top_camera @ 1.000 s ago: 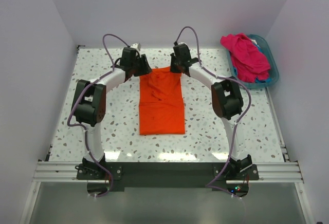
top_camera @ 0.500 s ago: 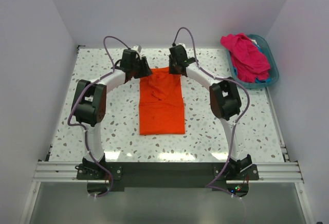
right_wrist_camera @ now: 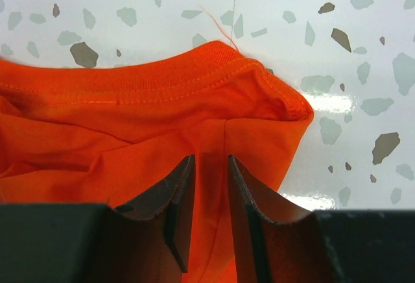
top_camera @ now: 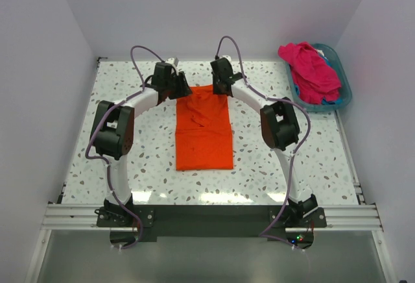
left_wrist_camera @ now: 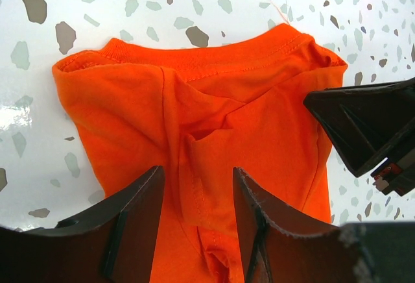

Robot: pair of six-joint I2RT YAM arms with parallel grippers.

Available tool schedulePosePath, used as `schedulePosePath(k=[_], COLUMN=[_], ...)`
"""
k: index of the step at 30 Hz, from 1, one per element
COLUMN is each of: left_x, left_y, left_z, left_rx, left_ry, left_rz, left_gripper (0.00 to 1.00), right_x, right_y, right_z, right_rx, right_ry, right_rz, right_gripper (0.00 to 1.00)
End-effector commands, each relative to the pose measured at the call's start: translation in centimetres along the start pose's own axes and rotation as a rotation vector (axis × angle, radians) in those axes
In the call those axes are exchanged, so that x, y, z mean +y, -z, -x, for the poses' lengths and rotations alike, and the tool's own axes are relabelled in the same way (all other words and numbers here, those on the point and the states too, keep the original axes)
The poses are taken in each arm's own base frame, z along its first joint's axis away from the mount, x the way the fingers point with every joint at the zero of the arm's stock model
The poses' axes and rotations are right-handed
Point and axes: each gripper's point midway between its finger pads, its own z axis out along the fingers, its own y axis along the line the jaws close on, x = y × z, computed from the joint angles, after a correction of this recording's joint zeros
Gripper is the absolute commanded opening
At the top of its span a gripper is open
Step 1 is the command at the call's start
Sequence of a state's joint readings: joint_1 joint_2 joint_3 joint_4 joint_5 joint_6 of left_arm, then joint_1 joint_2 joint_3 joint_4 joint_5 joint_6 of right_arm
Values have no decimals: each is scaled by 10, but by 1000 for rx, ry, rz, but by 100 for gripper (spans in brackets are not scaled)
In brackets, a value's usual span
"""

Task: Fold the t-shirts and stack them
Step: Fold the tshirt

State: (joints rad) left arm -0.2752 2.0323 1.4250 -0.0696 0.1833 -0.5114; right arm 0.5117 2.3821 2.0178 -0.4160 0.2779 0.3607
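The orange t-shirt (top_camera: 204, 130) lies on the speckled bench (top_camera: 149, 166), folded into a long, narrow shape. Its far end, with the stitched neck edge, is a bit bumpy and wrinkled. Its near end is flat.

The left end effector (top_camera: 180, 89) is at the far left corner of the orange t-shirt. In the left wrist view its two fingers (left_wrist_camera: 136, 221) are wide apart, and a raised fold of the orange cloth runs up between them.

The right end effector (top_camera: 220, 87) is at the far right corner of the orange t-shirt. In the right wrist view its fingers (right_wrist_camera: 249, 221) are close together with a thin strip of orange cloth between them. I cannot tell if they are squeezing it.

Far off to the right of the orange t-shirt, and farther back, is a teal basket (top_camera: 345, 95). A pink t-shirt (top_camera: 310, 69) is heaped in it, with a little blue cloth (top_camera: 331, 103) peeking out under the pink.
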Motion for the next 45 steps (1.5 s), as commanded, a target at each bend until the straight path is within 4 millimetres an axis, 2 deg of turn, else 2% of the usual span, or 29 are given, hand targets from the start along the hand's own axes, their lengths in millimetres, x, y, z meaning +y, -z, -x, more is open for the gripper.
schedulePosePath(k=[1, 6, 17, 26, 36, 43, 44, 45], left_x=[-11, -11, -11, -10, -7, -4, -8, -7], left_y=[11, 11, 10, 11, 13, 15, 15, 15], left_z=[18, 17, 16, 17, 17, 13, 20, 18], left_rx=[-54, -51, -49, -51, -55, -47, -76, -72], left_ry=[-26, -21, -19, -14, -3, 8, 4, 5], left_rz=[-39, -42, -43, -43, -47, -44, -58, -57], left_gripper=[51, 51, 51, 51, 51, 51, 51, 51], right_x=[5, 5, 6, 11, 26, 42, 44, 47], right_y=[7, 1, 1, -1, 12, 12, 12, 12], right_z=[16, 7, 12, 15, 28, 22, 21, 20], right_rx=[-42, -26, -34, -41, -96, -95, -97, -102], right_ry=[30, 42, 52, 53, 51, 61, 62, 64], right_rz=[-21, -27, -29, -9, 54, 125, 134, 144], right_gripper=[30, 30, 18, 0, 0, 0, 0, 0])
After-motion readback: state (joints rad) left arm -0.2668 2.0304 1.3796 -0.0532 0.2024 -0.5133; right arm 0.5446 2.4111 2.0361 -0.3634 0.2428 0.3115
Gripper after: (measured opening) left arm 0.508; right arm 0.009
